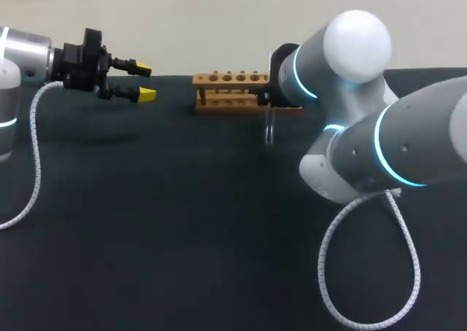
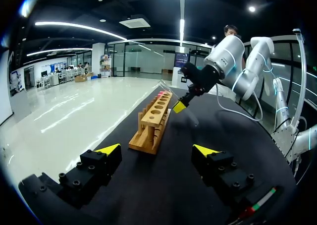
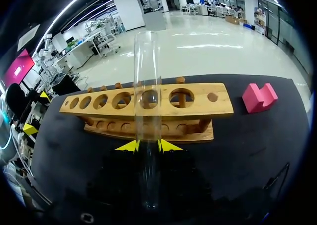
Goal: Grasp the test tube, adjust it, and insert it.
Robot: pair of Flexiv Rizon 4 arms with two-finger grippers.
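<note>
Test tube (image 3: 147, 111): clear glass, clamped part-way along its length. Upright in the head view (image 1: 269, 127), just in front of the rack's right end, lower end close to the table. Contact with the table not discernible.

Right gripper (image 3: 148, 145): clenched on the test tube, one yellow tip pressed to each side of the glass. Mostly hidden behind its own arm in the head view. Seen from the left wrist (image 2: 179, 106) beside the rack's far end.

Left gripper (image 1: 146, 82): released, yellow-tipped fingers spread wide. Held above the table, well apart from the rack's left end and aimed along the rack's length (image 2: 156, 149).

Wooden test tube rack (image 1: 230, 92): standing near the table's far edge, between the two grippers. Row of round holes in its top plate (image 3: 218, 108), and a lower plate beneath on pegs.

Pink block (image 3: 258, 97): notched, lying on the table just beyond the rack's end, apart from it.

Table (image 1: 182, 222): black surface, with white braided cables looping over it from both arms.
</note>
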